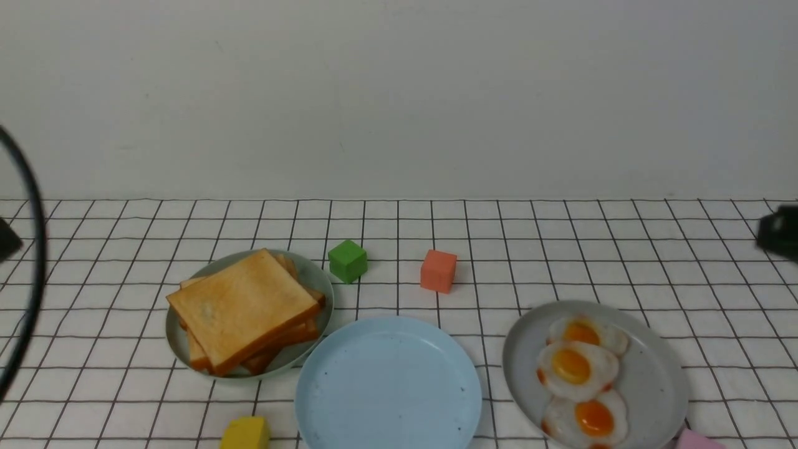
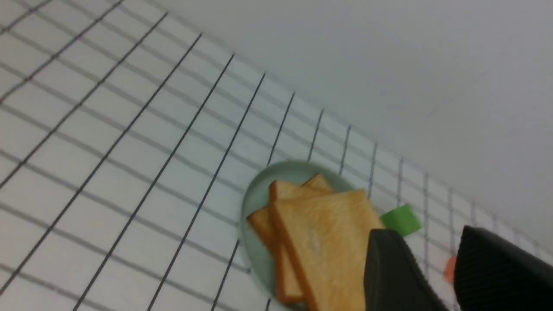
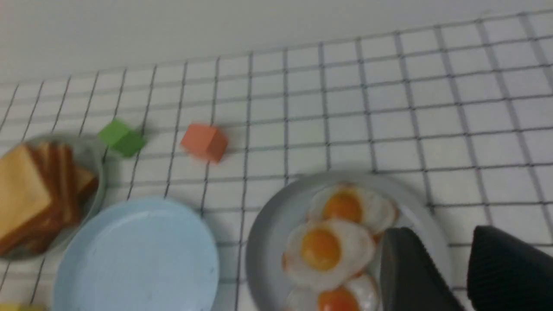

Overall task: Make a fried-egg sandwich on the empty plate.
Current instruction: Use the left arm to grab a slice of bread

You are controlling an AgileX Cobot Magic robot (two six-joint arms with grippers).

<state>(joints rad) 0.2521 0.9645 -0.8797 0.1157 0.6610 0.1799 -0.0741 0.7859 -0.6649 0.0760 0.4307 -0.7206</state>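
Observation:
The light-blue plate (image 1: 388, 380) lies bare at the front centre, also in the right wrist view (image 3: 138, 255). No fried-egg sandwich is in view. A stack of toast slices (image 1: 246, 308) sits on a pale green plate (image 1: 318, 280) to the left of it. Three fried eggs (image 1: 576, 368) lie on a grey plate (image 1: 654, 374) to the right. My left gripper (image 2: 425, 233) hangs open and empty above the table, short of the toast (image 2: 324, 242). My right gripper (image 3: 440, 233) is open and empty high above the table, off to the right of the grey plate.
A green cube (image 1: 347, 260) and an orange cube (image 1: 438, 270) stand behind the plates. A yellow block (image 1: 246, 433) and a pink block (image 1: 698, 440) lie at the front edge. A black cable (image 1: 34, 262) hangs at far left; a dark arm part (image 1: 779, 237) shows far right.

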